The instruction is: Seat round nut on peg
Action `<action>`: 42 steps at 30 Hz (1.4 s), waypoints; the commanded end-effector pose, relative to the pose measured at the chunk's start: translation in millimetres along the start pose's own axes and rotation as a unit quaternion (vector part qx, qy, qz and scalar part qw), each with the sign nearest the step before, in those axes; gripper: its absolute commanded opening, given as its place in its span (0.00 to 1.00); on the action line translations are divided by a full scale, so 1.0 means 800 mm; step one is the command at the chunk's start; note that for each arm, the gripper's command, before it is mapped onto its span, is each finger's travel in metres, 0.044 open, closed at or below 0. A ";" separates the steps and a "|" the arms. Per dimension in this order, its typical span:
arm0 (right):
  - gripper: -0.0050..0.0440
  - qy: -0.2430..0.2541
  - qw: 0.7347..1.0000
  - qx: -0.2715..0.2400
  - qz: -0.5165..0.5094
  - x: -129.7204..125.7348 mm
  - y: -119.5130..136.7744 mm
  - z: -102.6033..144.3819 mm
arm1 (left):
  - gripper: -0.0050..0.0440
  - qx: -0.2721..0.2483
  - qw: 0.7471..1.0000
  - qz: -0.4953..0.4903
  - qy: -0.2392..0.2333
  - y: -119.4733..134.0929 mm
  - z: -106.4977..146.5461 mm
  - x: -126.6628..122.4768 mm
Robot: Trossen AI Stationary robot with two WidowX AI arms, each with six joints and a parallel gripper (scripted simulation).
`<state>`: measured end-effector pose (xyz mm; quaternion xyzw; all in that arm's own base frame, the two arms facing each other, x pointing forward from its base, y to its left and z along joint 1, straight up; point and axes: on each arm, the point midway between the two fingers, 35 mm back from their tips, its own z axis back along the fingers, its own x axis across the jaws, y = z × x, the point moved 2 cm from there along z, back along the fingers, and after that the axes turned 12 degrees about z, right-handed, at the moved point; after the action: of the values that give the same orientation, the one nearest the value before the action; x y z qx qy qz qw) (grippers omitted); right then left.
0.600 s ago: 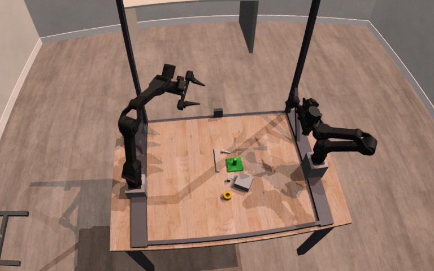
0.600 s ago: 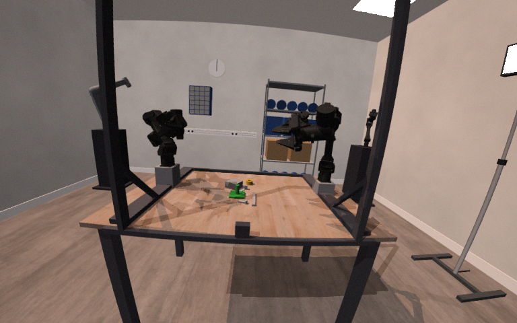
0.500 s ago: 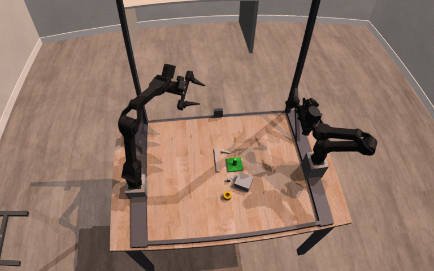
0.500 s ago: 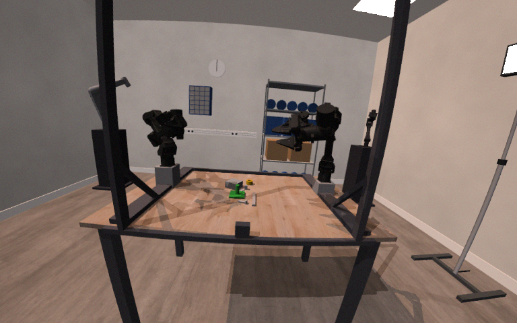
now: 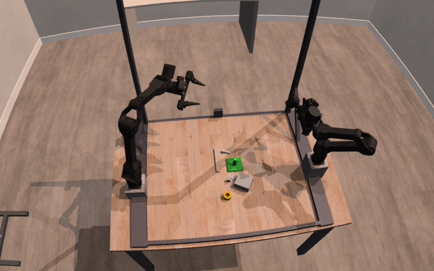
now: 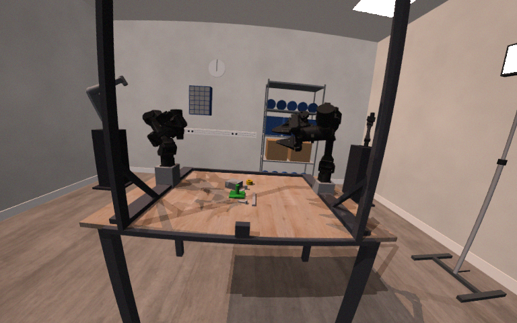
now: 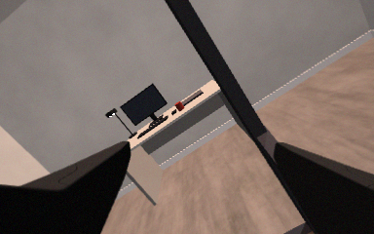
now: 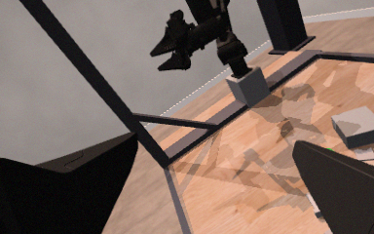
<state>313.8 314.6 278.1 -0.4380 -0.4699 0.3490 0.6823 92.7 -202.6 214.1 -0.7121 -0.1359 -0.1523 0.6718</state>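
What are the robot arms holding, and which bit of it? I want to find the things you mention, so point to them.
Nothing is being held, so there is no holding spot. The yellow nut (image 5: 224, 197) (image 6: 249, 183) sits on the table (image 5: 179, 220) (image 6: 285, 224) (image 8: 219, 205).
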 end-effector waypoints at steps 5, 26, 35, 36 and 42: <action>1.00 0.003 1.000 0.008 0.001 -0.017 -0.029 -0.010 | 0.76 0.018 0.999 0.023 -0.027 0.000 -0.002 0.019; 1.00 0.041 0.985 0.114 0.123 -0.217 -0.127 -0.078 | 0.71 0.267 0.875 0.290 -0.282 0.104 0.037 0.122; 1.00 0.038 0.975 0.148 0.159 -0.292 -0.140 -0.068 | 0.71 0.348 0.782 0.344 -0.386 0.137 0.075 0.151; 1.00 0.037 0.974 0.153 0.165 -0.304 -0.140 -0.065 | 0.71 0.360 0.764 0.350 -0.405 0.141 0.083 0.156; 1.00 0.028 0.966 0.175 0.191 -0.358 -0.138 -0.045 | 0.71 0.406 0.674 0.367 -0.497 0.157 0.121 0.184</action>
<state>284.0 29.5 281.9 -0.4096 -0.2883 0.5200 0.6919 259.9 -128.7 147.3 -0.3723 -0.1970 0.5019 0.7554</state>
